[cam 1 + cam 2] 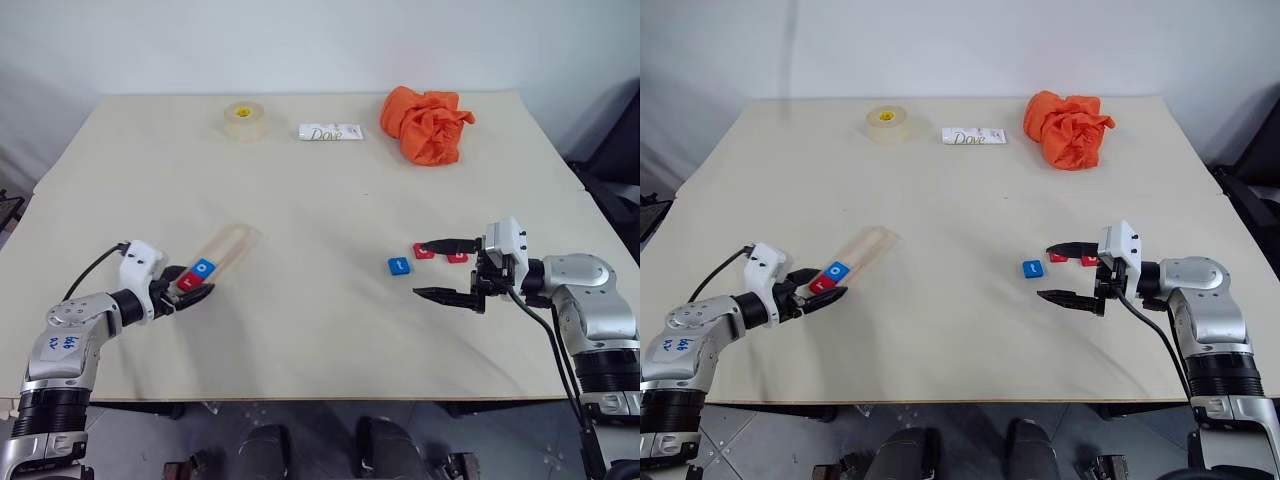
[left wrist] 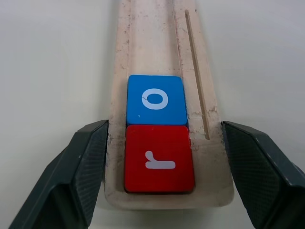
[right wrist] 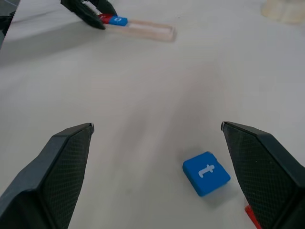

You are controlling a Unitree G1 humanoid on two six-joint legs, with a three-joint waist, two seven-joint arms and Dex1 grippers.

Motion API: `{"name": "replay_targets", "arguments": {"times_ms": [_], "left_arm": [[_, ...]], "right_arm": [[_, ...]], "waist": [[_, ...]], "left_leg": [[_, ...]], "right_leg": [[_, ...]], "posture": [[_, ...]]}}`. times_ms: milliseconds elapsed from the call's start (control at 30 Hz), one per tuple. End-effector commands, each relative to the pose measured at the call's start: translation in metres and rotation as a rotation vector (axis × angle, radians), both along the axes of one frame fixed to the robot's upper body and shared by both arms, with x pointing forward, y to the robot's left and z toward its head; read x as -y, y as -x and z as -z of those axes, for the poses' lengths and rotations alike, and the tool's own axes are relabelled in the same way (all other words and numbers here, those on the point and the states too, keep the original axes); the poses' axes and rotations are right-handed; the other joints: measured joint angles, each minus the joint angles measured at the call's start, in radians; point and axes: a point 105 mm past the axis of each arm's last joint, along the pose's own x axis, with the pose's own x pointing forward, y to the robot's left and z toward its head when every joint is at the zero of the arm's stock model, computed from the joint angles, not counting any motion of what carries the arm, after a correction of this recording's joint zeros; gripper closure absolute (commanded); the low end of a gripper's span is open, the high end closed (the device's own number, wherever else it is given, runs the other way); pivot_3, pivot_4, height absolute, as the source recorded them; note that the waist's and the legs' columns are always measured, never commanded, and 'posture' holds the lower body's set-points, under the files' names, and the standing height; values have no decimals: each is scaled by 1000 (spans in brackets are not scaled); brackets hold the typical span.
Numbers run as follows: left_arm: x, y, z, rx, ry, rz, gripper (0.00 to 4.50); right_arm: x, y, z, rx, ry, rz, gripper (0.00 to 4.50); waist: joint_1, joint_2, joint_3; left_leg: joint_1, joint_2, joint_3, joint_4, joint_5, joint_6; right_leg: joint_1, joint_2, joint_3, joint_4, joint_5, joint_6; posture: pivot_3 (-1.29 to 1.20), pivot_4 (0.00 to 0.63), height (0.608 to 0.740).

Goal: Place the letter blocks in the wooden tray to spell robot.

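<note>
Nearest on the pale counter (image 1: 320,330), the left hand (image 2: 162,191) sits at the near end of the wooden tray (image 1: 222,252), its 2 black fingers (image 2: 83,171) closed on either side of the strip, gripping it. In the tray's groove lie 2 letter blocks touching edge to edge: a red r block (image 2: 159,159) at the very end and a blue o block (image 2: 156,99) just beyond it. The rest of the groove runs bare toward the far end.

On the robot's right, the right hand (image 1: 447,268) hovers with its fingers (image 3: 62,171) wide apart and holds nothing. Just beside it on the counter lies a blue t block (image 3: 206,172), flat and slightly turned. Right behind the hand's upper finger lie 2 red blocks (image 1: 424,251), partly hidden, so their letters cannot be read.

Along the far edge of the counter sit a roll of tape (image 1: 245,121), a white Dove packet (image 1: 331,132) and a crumpled orange cloth (image 1: 427,124), all well apart from the tray.
</note>
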Motion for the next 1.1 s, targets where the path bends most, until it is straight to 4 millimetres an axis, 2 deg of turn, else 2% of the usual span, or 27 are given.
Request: {"name": "replay_targets", "arguments": {"times_ms": [33, 233, 300, 400, 533, 733, 1100], "left_arm": [[36, 11, -10, 5, -32, 251, 1109], [74, 1, -34, 70, -142, 505, 1109], [88, -5, -37, 93, -183, 583, 1109], [99, -11, -37, 115, -211, 635, 1109], [139, -13, -34, 151, -249, 797, 1109], [171, -10, -25, 143, -221, 889, 1109], [180, -5, -20, 118, -190, 877, 1109]], "right_arm": [[6, 5, -10, 38, 18, -21, 0], [20, 30, -1, -15, 86, -71, 0], [25, 36, 4, -20, 116, -61, 0], [26, 37, 3, -4, 93, -28, 0], [29, 48, 3, 6, 62, 40, 0], [37, 65, 4, 10, 52, 129, 0], [41, 77, 4, 11, 44, 198, 0]], "waist": [[1, 0, 0], [4, -5, 3], [4, -5, 3], [-5, -6, 3], [0, -10, 6], [12, -11, 7], [15, -12, 7]], "left_leg": [[-1, 0, 0, 0, 0, 0], [-3, -1, 1, 0, -2, 0], [-3, -1, 2, 1, -2, 0], [-2, -1, 5, 1, -2, 1], [-1, 0, 6, 1, -2, 1], [-2, 0, 7, 5, -5, 4], [-2, 0, 6, 7, -8, 9]], "right_leg": [[0, 0, 0, -1, 0, 0], [-1, 0, 0, -2, 0, 0], [-1, 0, 0, -3, 0, 1], [-1, 0, 2, -4, 1, 2], [-2, 1, 4, -3, 0, 3], [-1, 1, 6, -4, 1, 4], [-1, 1, 7, -3, 1, 5]], "posture": [[0, 150, 740], [0, 150, 740], [0, 150, 740], [0, 150, 740], [0, 150, 740], [0, 150, 740], [0, 150, 740]]}}
